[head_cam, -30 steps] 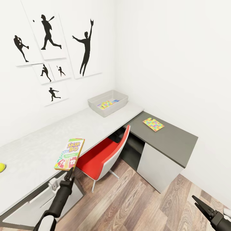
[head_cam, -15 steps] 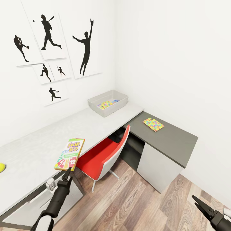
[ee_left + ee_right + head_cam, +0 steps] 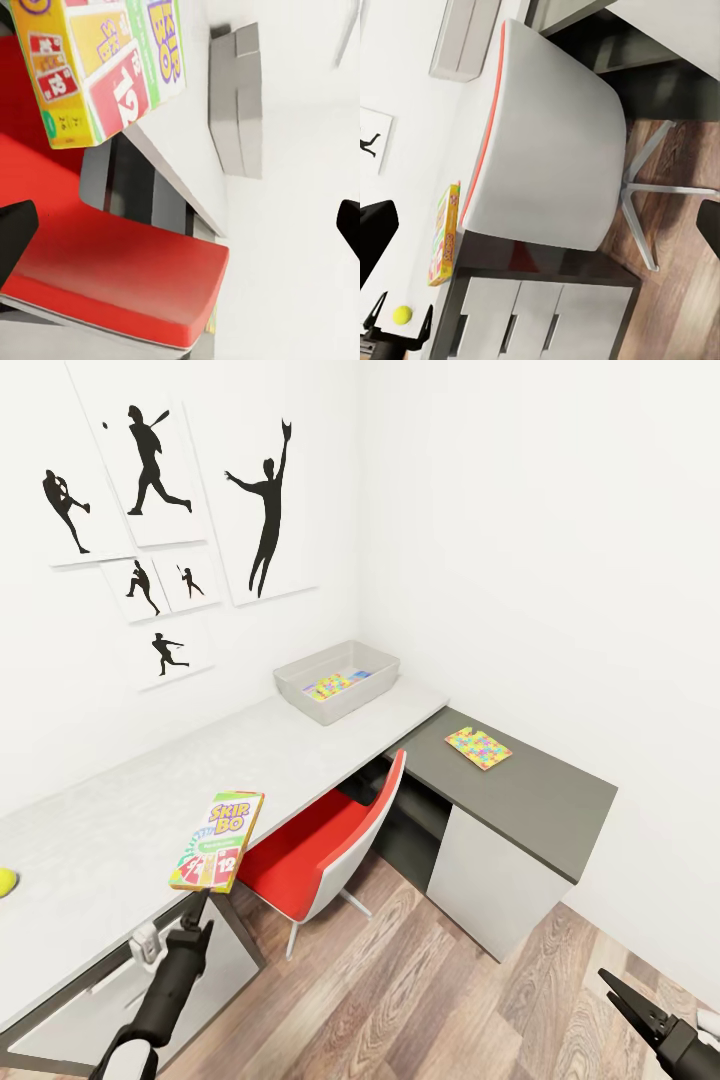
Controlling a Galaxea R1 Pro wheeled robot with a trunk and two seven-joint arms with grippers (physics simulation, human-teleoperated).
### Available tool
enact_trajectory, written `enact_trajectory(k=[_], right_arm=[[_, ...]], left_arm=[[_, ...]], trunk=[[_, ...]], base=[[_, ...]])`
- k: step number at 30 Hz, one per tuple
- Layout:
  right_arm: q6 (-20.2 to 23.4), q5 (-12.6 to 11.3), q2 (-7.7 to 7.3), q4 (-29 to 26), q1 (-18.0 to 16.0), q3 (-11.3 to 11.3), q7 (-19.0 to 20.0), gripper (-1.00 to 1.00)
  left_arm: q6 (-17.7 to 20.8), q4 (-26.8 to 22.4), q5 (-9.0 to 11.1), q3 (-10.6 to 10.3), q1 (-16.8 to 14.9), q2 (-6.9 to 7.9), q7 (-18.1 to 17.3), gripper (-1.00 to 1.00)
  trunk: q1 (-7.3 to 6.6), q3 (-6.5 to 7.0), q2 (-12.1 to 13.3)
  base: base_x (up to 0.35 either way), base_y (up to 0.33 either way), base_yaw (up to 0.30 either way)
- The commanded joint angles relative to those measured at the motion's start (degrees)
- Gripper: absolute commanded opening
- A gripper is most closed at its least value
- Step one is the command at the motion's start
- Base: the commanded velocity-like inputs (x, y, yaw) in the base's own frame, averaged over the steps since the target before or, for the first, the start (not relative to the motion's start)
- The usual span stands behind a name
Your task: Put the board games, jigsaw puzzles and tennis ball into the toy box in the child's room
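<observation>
The left tool [image 3: 197, 908] has drawn back and down from the Skip-Bo box [image 3: 218, 841] since a second ago, and now sits just in front of the tabletop [image 3: 120, 830] edge, its fingers spread and holding nothing; the box lies on the pale tabletop at its front edge, one corner overhanging, beside the red chair [image 3: 325, 850]; its lid reads "SKIP BO" and a red card on it shows "12"; the right tool [image 3: 628, 1002] hangs open and empty over the wood floor [image 3: 400, 980]; one toy box [image 3: 338, 680] stands at the far end of the pale tabletop with one jigsaw puzzle [image 3: 330, 686] and a blue item inside; a second jigsaw puzzle [image 3: 477, 748] lies on the dark grey top; one tennis ball [image 3: 6, 881] rests on the tabletop; six black silhouette posters [image 3: 160, 490] hang on the wall.
</observation>
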Motion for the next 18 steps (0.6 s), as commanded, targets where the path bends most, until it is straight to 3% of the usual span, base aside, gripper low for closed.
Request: enact_trajectory(k=[1, 18], right_arm=[[0.4, -0.3, 0.01, 0.0, 0.0, 0.0, 0.0, 1.0], [0.4, -0.4, 0.05, 0.0, 0.0, 0.0, -1.1, 1.0]], left_arm=[[0.5, 0.1, 0.4, 0.2, -0.1, -0.06, 0.4, 1.0], [0.4, 0.8, 0.4, 0.4, -0.2, -0.01, 3.4, 1.0]], trunk=[[0.03, -0.09, -0.1], [0.03, -0.09, -0.1]], base=[[0.0, 0.0, 0.0], [0.0, 0.0, 0.0]])
